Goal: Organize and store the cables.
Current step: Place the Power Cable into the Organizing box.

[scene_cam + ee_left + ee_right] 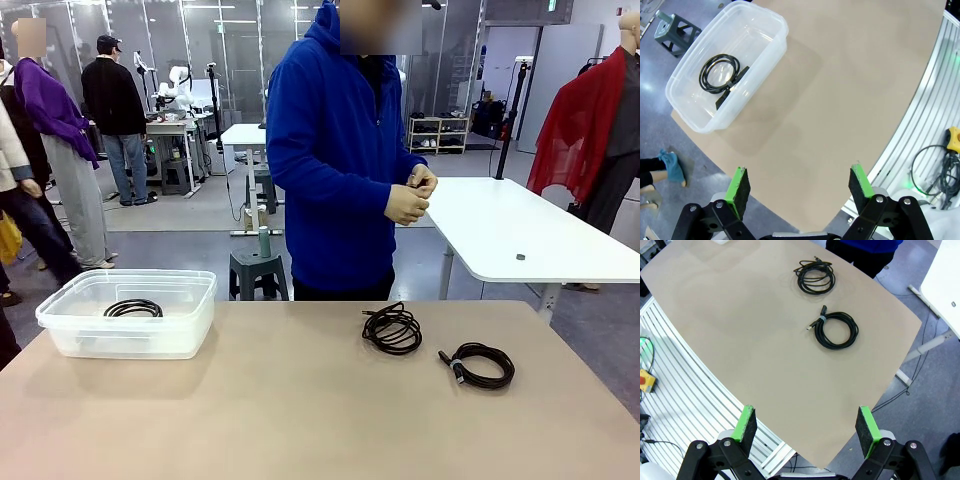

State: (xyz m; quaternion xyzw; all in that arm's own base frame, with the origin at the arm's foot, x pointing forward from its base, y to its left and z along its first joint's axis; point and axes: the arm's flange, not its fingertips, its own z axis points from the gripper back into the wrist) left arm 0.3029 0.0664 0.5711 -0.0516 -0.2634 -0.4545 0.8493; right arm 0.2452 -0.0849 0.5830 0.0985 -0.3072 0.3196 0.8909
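You have three thin black cables, each coiled flat. The first cable [133,308] lies inside the clear bin [120,340] at the table's [300,400] far left corner: a neat ring with a flat black end piece beside it. The second cable [391,328] lies on the bare table near the far edge, a looser coil with an end poking out left. The third cable [479,364] lies right of it, apart and nearer the robot's side, a tidy ring bound by a pale tie, plug pointing left
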